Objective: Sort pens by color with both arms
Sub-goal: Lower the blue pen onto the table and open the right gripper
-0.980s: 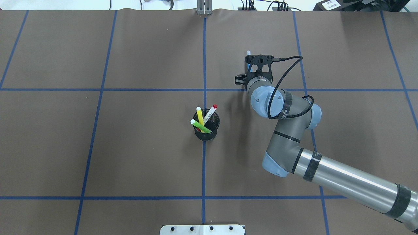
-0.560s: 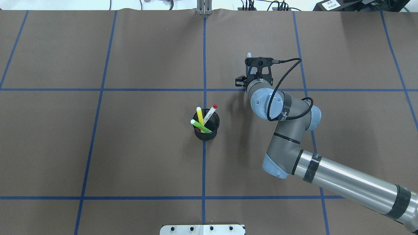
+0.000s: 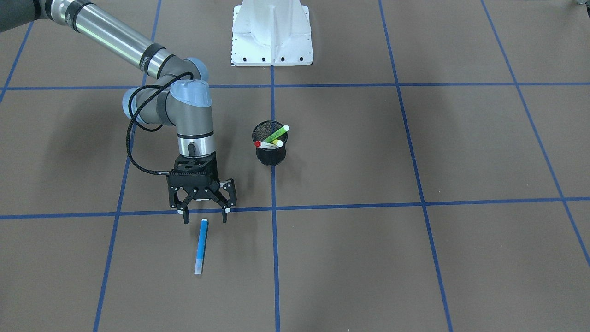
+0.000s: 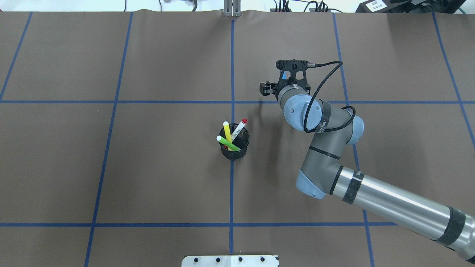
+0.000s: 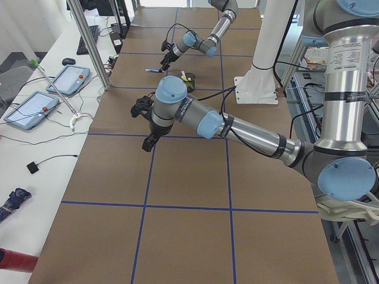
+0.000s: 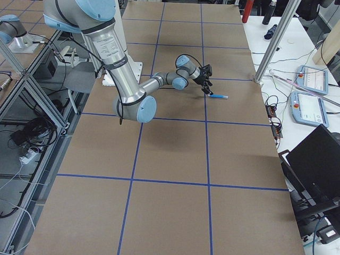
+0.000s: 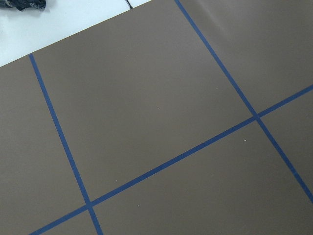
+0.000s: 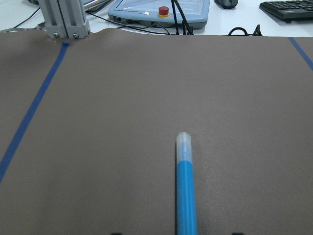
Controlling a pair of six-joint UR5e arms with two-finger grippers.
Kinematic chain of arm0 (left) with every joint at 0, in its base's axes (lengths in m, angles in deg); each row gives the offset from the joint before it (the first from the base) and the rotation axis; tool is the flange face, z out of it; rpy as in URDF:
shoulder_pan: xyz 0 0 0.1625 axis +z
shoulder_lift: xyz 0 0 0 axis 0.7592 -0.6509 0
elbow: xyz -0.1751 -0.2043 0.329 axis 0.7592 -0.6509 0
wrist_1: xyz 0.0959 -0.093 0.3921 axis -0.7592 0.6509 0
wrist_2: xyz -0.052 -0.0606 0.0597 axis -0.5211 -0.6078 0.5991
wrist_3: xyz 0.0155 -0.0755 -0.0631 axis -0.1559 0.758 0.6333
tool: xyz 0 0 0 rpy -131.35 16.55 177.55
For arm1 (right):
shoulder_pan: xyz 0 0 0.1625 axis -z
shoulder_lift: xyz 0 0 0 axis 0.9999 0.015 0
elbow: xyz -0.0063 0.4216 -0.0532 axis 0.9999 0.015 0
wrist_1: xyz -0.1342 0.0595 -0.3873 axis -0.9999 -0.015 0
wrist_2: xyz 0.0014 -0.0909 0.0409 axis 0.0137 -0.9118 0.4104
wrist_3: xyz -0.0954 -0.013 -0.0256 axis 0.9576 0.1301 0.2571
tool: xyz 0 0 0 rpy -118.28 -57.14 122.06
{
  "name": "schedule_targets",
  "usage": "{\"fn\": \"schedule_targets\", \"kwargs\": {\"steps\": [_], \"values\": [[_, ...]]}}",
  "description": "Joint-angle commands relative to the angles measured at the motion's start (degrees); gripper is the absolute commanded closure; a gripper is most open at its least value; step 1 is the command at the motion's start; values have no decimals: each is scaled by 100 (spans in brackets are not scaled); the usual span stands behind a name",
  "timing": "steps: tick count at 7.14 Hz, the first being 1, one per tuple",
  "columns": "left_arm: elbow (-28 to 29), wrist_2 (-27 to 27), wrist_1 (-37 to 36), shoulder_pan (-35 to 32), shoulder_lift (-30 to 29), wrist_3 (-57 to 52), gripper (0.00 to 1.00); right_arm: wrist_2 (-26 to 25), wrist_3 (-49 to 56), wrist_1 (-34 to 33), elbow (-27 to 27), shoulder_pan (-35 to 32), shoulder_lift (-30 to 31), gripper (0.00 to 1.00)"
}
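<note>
A blue pen [image 3: 201,246] lies flat on the brown table; the right wrist view shows it [image 8: 186,191] running straight out ahead. My right gripper [image 3: 205,216] is open and empty, just above the pen's near end, jaws either side of it. In the overhead view the wrist hides most of that pen. The yellow pen [image 4: 227,131], the white red-capped pen [image 4: 239,128] and the green pen [image 4: 228,144] stand in the black mesh cup [image 4: 234,148] at the table's middle. My left gripper [image 5: 147,140] hovers over bare table far from the cup; it is open.
The white pedestal base [image 3: 272,37] stands at the robot's side of the table. An aluminium post [image 8: 63,17] and tablets [image 8: 161,10] sit beyond the far edge. Blue tape lines [image 4: 232,193] divide the table into squares.
My right gripper's jaws have spread wider and the wrist has shifted slightly, now covering the blue pen's tip in the overhead view. The cup and its pens have not moved.
</note>
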Motion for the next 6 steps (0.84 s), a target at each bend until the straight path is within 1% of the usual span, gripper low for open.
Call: {"fn": "schedule_targets", "kwargs": {"steps": [1, 2, 3, 4, 5, 6], "values": [[-30, -9, 7, 132, -292, 548, 0, 886, 50, 18, -93, -461, -20, 1], [-73, -9, -2, 289, -502, 1057, 0, 1464, 68, -9, -103, -724, -20, 0], [-83, 17, -28, 430, -870, 1627, 0, 2174, 77, -52, -120, -1058, -11, 0], [-57, 79, -46, 710, -1187, 2120, 0, 2799, 129, -53, -138, -1392, 15, 0], [-4, 105, -150, 1087, -1477, 2421, 0, 3353, 312, -201, -164, -1708, 42, 0], [-12, 401, -630, 1517, -1871, 2772, 0, 3664, 732, -568, -338, -1955, 59, 0]]}}
